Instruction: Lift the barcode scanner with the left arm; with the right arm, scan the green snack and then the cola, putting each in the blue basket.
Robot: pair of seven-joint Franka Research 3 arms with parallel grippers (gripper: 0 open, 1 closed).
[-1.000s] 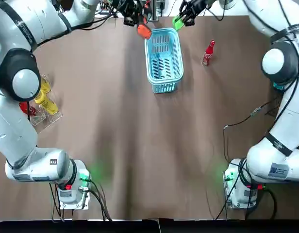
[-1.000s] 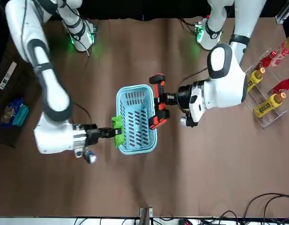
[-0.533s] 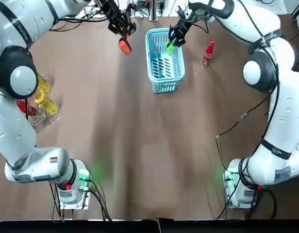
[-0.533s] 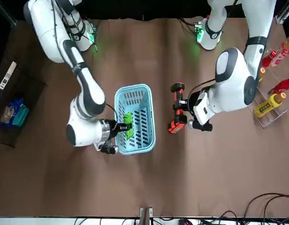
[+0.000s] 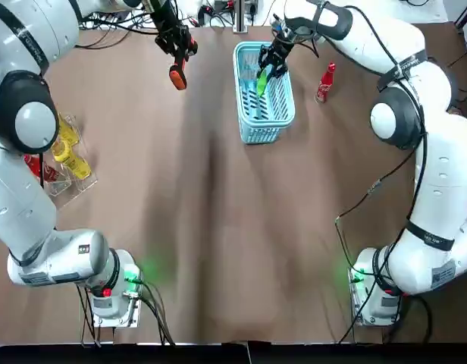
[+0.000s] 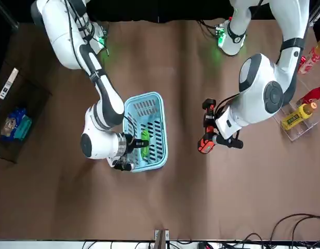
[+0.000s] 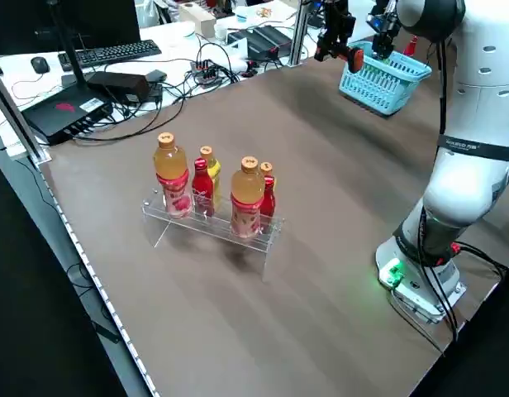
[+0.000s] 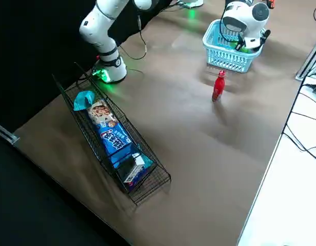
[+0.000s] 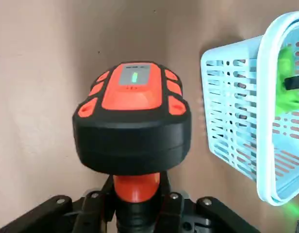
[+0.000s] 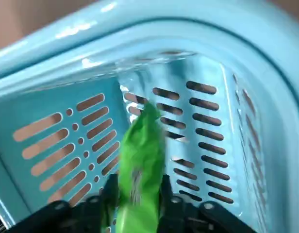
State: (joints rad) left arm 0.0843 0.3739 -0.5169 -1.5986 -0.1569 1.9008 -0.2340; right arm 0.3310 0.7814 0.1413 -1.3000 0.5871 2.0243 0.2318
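My left gripper (image 5: 175, 54) is shut on the handle of the orange and black barcode scanner (image 5: 176, 76), held above the table to the left of the blue basket (image 5: 283, 121). In the left wrist view the scanner (image 9: 132, 116) fills the middle, with the basket (image 9: 237, 131) beside it. My right gripper (image 5: 271, 62) reaches into the basket's far end, shut on the green snack (image 5: 261, 80). The right wrist view has the snack (image 10: 140, 165) hanging between the fingers over the slotted basket floor. The red cola bottle (image 5: 325, 82) stands upright to the right of the basket.
A clear rack of drink bottles (image 5: 63, 155) stands at the table's left edge. A black wire tray of snack packs (image 8: 114, 138) lies along the right side. Cables run along the far edge behind the basket.
My right gripper carried the green snack from beyond the basket's far rim down into the basket. My left gripper moved the scanner leftward, away from the basket. The basket shifted slightly right.
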